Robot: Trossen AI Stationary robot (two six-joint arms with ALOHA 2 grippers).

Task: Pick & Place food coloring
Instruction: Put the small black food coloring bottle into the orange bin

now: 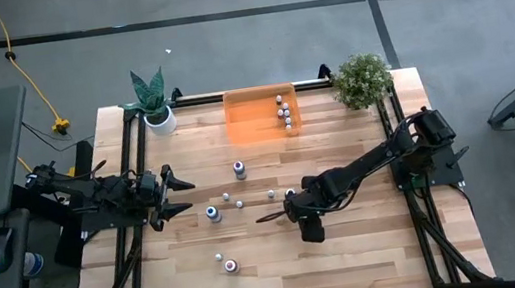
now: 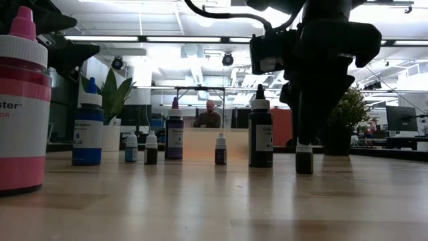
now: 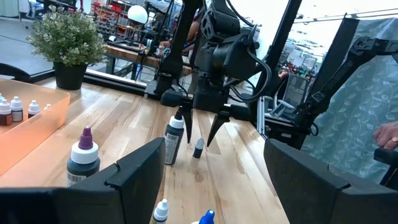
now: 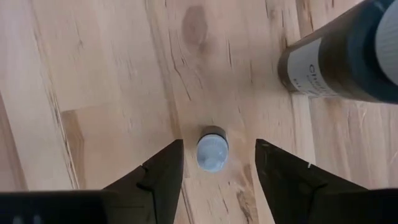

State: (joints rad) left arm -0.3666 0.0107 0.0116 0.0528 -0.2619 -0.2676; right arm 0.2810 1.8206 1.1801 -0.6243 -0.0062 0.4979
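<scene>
Straddling a tiny dropper bottle (image 4: 212, 153) with our right gripper (image 4: 214, 163), fingers apart, untouched; our left gripper (image 1: 182, 195) waits left, fingers apart.

The big pink bottle (image 2: 23, 100) in the low view carries a label fragment reading "ster". The blue bottle (image 2: 87, 127) and the tall dark bottle (image 2: 260, 130) bear labels too small to read.
</scene>
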